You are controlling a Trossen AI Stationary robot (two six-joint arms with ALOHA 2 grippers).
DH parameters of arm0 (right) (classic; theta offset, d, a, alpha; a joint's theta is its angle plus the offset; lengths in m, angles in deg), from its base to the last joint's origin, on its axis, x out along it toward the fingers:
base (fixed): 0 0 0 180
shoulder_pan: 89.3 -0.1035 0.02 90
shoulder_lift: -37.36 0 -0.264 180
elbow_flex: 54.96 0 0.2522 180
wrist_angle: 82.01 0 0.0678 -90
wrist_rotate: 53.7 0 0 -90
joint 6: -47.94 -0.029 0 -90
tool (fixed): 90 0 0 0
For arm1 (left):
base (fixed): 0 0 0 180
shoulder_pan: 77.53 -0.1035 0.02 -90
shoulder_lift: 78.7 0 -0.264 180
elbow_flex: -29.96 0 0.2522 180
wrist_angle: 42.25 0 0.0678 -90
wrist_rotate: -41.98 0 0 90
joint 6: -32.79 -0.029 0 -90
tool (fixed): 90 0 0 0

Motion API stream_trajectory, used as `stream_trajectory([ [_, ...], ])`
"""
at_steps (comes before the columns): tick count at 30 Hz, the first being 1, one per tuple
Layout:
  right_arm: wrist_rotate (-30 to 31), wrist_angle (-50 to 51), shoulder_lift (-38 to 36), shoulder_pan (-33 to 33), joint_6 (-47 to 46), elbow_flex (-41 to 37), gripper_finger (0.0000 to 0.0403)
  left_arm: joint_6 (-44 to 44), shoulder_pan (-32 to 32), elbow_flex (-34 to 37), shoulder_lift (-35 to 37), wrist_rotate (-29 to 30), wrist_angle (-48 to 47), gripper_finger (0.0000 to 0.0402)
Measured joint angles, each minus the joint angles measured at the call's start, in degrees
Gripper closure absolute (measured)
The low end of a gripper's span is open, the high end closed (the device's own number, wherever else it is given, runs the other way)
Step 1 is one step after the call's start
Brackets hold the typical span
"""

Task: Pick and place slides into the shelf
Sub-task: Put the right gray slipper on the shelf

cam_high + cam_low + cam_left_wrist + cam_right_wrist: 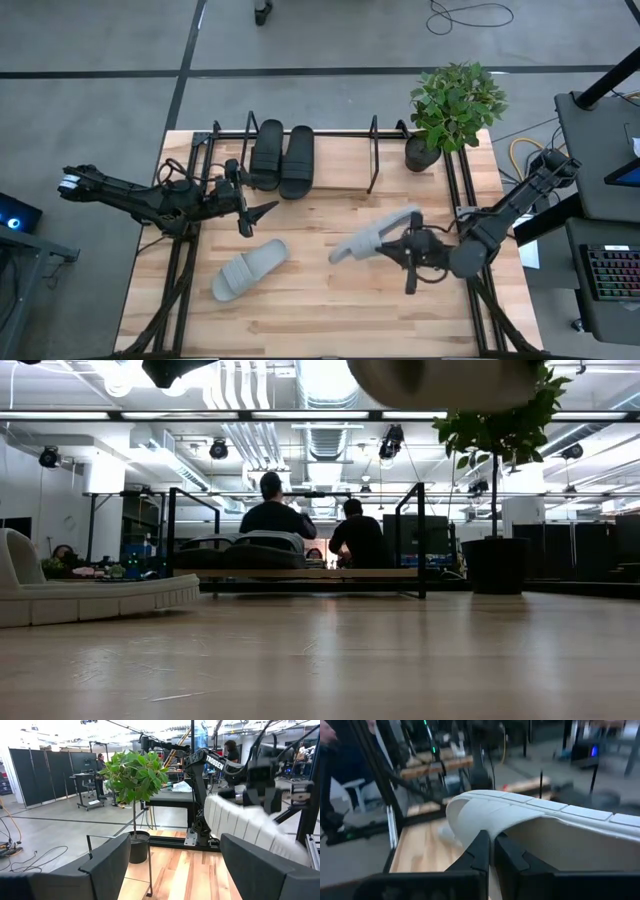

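My right gripper (398,245) (492,845) is shut on a light grey slide (372,236), held above the table's right half; in the low view its underside (450,380) shows at the top edge. A second light grey slide (250,270) (90,595) lies flat on its sole on the table, left of centre. Two black slides (282,158) sit side by side on the shelf (372,155) (300,572) at the far edge. My left gripper (258,215) (175,865) is open and hovers near the shelf's left end, touching nothing. My right gripper pinches the light grey slide by the edge of its wide strap (470,817) between its two fingers (481,851), coming level from the table's right side. The slide is lifted clear of the table and tilted on its side, its ribbed sole (560,810) turned up.
A potted plant (455,105) (132,780) stands at the shelf's right end on the far right corner. The shelf's upright wire loops (374,150) rise beside the black slides, with bare board to their right. People sit in the room beyond the table (275,510).
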Motion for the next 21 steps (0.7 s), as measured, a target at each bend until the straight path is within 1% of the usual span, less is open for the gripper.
stream_trajectory([
  [3, 1.33, -7.18, 0.00, 0.00, 7.85, 0.04, 0.0394, 0.00, -0.02, 0.00, -0.11, -0.54, 0.09, 0.0109],
  [6, 2.33, -13.08, 0.00, 0.00, 16.51, 0.04, 0.0394, -0.43, -0.02, 0.02, -0.35, -2.38, 0.86, 0.0109],
  [9, 5.00, -17.55, 0.46, 0.30, 23.58, 0.09, 0.0394, -2.50, -0.02, 0.04, -1.26, -8.52, 2.71, 0.0109],
  [10, 5.00, -18.73, 0.84, 0.77, 25.76, 0.09, 0.0394, -2.82, -0.02, 0.04, -1.73, -10.86, 3.25, 0.0109],
  [12, 4.98, -21.38, 2.00, 1.58, 28.70, 0.09, 0.0394, -2.95, 0.00, 0.04, -3.47, -15.40, 6.79, 0.0109],
  [14, 4.91, -24.35, 3.22, 2.70, 31.41, 0.09, 0.0394, -3.79, 0.01, 0.04, -5.47, -18.00, 11.06, 0.0109],
  [17, 4.75, -28.15, 4.57, 4.08, 35.66, 0.09, 0.0394, -6.80, -0.02, 0.04, -9.37, -18.18, 16.23, 0.0109],
  [21, 4.35, -31.66, 5.56, 5.07, 40.42, 0.39, 0.0394, -9.54, -0.17, -1.77, -13.47, -17.94, 19.20, 0.0109],
])
